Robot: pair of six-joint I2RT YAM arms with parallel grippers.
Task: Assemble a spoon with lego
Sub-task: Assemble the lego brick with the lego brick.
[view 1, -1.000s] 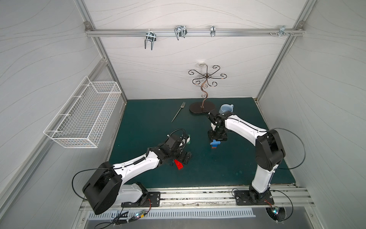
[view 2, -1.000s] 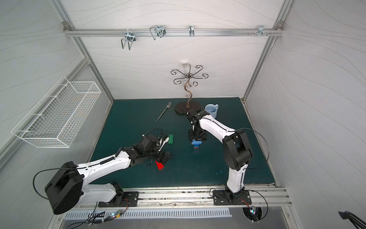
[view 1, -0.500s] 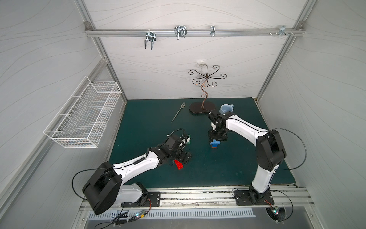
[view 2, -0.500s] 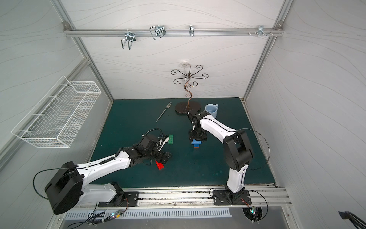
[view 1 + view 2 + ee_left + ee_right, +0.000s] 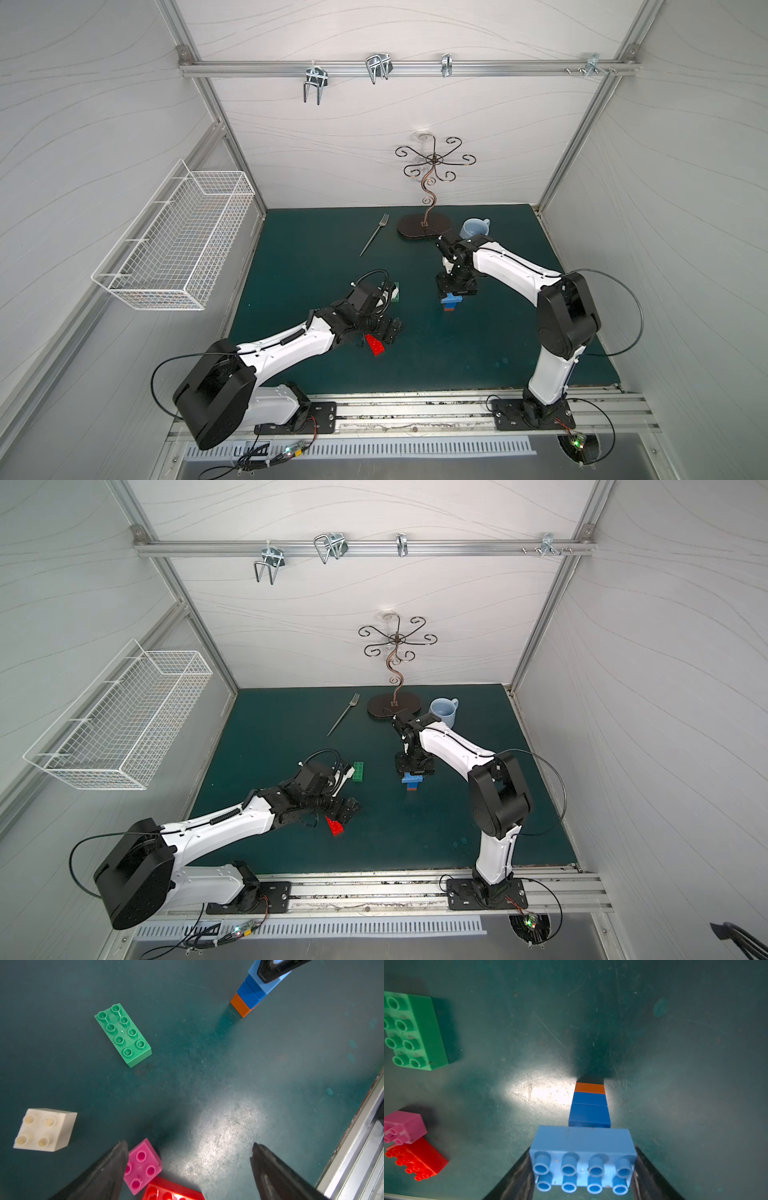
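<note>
Blue and orange, your half-built spoon (image 5: 589,1105) had not shifted in the last second: the right gripper (image 5: 583,1176) kept its clamp on the top light blue brick (image 5: 581,1142). Your left gripper (image 5: 189,1146) hung wide, one finger seemingly against the pink brick (image 5: 143,1165); the head remained unbuilt.

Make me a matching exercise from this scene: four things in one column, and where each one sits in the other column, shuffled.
Things
1. light blue brick
2. pink brick
3. green brick
4. fork

Places
A. lying on the mat, studs up, touching no other brick
B. at the back, near the stand
C. gripped by the right gripper, atop the blue-and-orange stem
D. against the red brick, beside the open left gripper

Pairs: 1-C, 2-D, 3-A, 4-B
</note>
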